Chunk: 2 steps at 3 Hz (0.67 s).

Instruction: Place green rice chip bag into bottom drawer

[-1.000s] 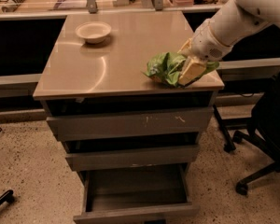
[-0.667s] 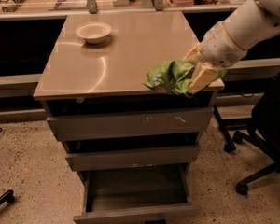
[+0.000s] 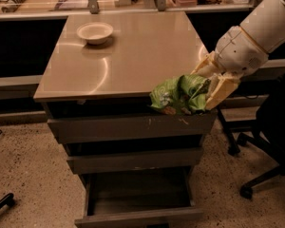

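The green rice chip bag [image 3: 179, 95] is crumpled and lime green, held in the air in front of the cabinet's front right corner, over the scratched top drawer front. My gripper [image 3: 211, 87] is shut on the bag's right side, its pale fingers [image 3: 220, 92] either side of the foil. The white arm comes in from the upper right. The bottom drawer [image 3: 138, 196] is pulled out and open, below and left of the bag, with a dark inside that looks empty.
A white bowl [image 3: 95, 32] stands at the back left of the cabinet top [image 3: 123, 56]. The middle drawer [image 3: 135, 159] sticks out slightly. A black office chair base [image 3: 256, 175] stands on the speckled floor at right. A counter with clutter runs behind.
The gripper has carried the bag off the tabletop, forward past the front right edge. The bowl and drawers have not moved.
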Motion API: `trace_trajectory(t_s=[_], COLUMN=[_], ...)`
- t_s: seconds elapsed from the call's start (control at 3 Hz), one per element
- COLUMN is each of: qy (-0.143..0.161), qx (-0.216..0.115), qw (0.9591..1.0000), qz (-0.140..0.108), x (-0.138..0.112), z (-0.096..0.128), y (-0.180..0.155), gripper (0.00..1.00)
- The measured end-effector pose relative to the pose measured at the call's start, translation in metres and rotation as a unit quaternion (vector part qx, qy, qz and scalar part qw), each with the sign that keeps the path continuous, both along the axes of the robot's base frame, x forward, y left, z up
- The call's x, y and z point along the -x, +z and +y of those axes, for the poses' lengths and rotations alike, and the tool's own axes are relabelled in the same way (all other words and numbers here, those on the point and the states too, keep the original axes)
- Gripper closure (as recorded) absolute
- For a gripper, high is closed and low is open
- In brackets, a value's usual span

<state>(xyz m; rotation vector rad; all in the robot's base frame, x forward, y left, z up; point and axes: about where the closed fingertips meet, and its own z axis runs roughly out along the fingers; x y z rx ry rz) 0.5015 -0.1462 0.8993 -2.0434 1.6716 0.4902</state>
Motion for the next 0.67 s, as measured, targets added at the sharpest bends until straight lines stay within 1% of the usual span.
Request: trace_trajectory(t_s=[0.33, 0.67], qy=[0.027, 0.079], qx=[0.009, 0.009], qw=[0.9995, 0.9955], qz=[-0.013, -0.051], x=[0.001, 0.033], z=[0.009, 0.020], y=[0.001, 0.001], gripper=[1.00, 1.00])
